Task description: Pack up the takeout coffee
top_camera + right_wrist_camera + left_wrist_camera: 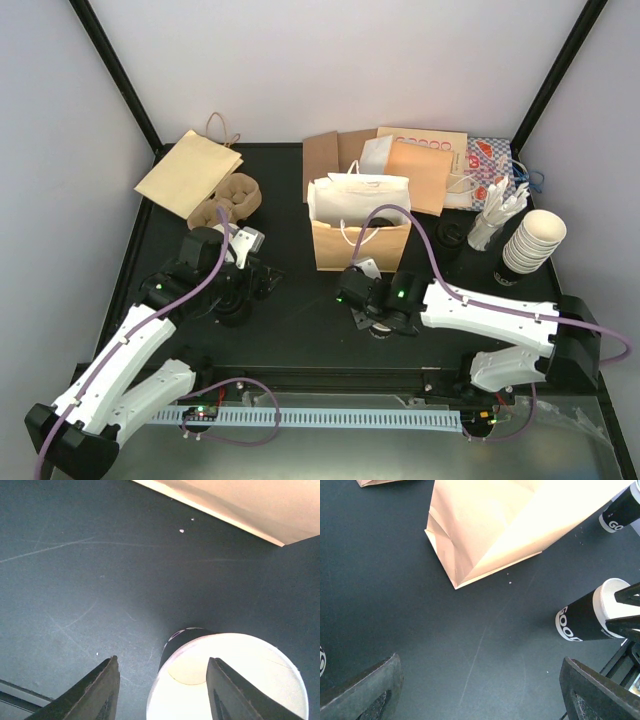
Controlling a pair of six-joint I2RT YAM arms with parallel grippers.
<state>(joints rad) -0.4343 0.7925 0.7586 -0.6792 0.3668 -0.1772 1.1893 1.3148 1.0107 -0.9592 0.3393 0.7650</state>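
A black paper cup (pixel 235 680) with white print and a cream-white inside stands on the dark table, with no lid on it. My right gripper (pixel 162 680) is open above it. The cup sits partly between the jaws, with its rim under the right finger (pixel 235 690). The same cup (pixel 587 617) shows in the left wrist view, with the right gripper's fingers over its mouth. My left gripper (pixel 480 685) is open and empty over bare table. In the top view, the left gripper (pixel 265 282) and right gripper (pixel 368 310) are near the table's middle. No cup with a black sip lid shows clearly.
An open brown paper bag (pixel 360 240) with a white bag inside stands behind the right gripper; its base also shows in the left wrist view (pixel 485 535). Another black cup (pixel 622 510) stands beyond. A pulp carrier tray (pixel 228 200) is back left. Stacked cream cups (pixel 535 240) and flat bags are back right.
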